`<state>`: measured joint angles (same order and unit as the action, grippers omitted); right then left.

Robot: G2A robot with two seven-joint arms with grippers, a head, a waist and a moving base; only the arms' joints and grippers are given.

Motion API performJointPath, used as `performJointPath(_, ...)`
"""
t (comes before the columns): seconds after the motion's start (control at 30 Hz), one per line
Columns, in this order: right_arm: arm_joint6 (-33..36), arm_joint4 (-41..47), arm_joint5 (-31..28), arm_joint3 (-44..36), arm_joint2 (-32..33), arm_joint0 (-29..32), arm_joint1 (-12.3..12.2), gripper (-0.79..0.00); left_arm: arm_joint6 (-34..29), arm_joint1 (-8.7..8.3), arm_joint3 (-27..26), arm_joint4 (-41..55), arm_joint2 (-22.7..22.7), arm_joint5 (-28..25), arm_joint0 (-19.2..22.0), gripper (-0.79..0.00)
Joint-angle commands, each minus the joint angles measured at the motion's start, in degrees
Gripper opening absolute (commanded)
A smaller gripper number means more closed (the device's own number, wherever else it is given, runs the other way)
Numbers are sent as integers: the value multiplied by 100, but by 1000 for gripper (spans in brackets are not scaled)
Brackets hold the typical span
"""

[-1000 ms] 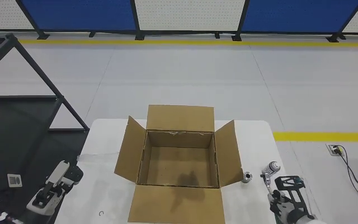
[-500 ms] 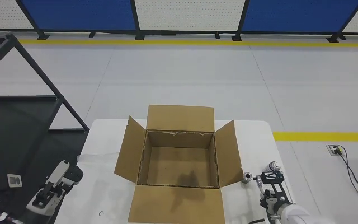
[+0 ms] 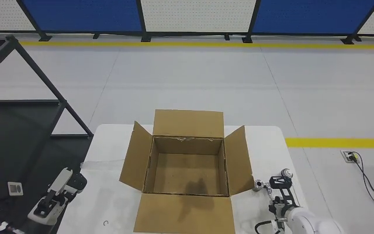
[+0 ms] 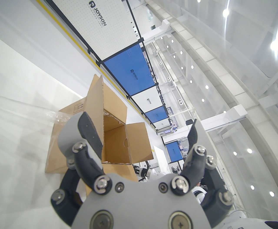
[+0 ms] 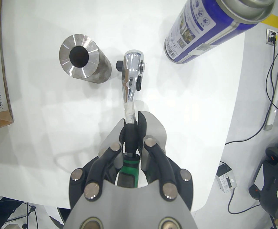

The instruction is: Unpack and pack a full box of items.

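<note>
An open brown cardboard box [image 3: 188,124] sits in the middle of the white surface [image 3: 108,152] with all four flaps spread out. From the top you can look right down to its bare brown floor.

The right wrist view is close up. The right pincer [image 5: 133,121] is clenched on the black and green handle of a shiny silver ratchet wrench [image 5: 131,71]. The wrench has a bit of white tape around its neck. Its head lies between a grey metal tube with a hole through it [image 5: 86,62] and a blue spray can with a silver top [image 5: 202,32]. The tube and the can both stand upright, near the wrench but not touching it. These things are on the surface just beside the box's right flap. In the top view the right pincer [image 3: 279,184] sits there too, and the tube [image 3: 258,185] and can [image 3: 286,173] look very small.

The left wrist view looks across at the box [image 4: 95,95] from low down. The left pincer [image 4: 139,123] is spread wide with nothing in it. In the top view it [image 3: 75,181] is at the left edge of the surface, well apart from the box.

The can's label has small pictures and a bar code. The side of the box has small printed arrows.

The floor is pale grey with a yellow line [image 3: 175,43]. Blue and white panels in black frames [image 3: 198,14] stand behind it. The left wrist view shows round ceiling lights [image 4: 225,13].
</note>
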<state>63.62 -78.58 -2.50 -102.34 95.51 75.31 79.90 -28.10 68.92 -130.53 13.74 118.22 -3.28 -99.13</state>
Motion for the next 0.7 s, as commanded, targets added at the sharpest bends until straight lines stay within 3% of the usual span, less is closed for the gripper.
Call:
performJointPath(0.0, -17, 3, 44, 40, -11, -32, -7, -493, 0, 0, 0, 0, 0, 0, 0, 0)
performJointPath(0.07, -34, -6, 75, 70, -29, -58, -15, -459, 0, 0, 0, 0, 0, 0, 0, 0)
performJointPath(0.47, -60, 51, 196, 97, -32, -149, -72, -465, 0, 0, 0, 0, 0, 0, 0, 0)
performJointPath(0.67, -293, 493, 219, -557, 148, 57, -92, -449, 0, 0, 0, 0, 0, 0, 0, 0)
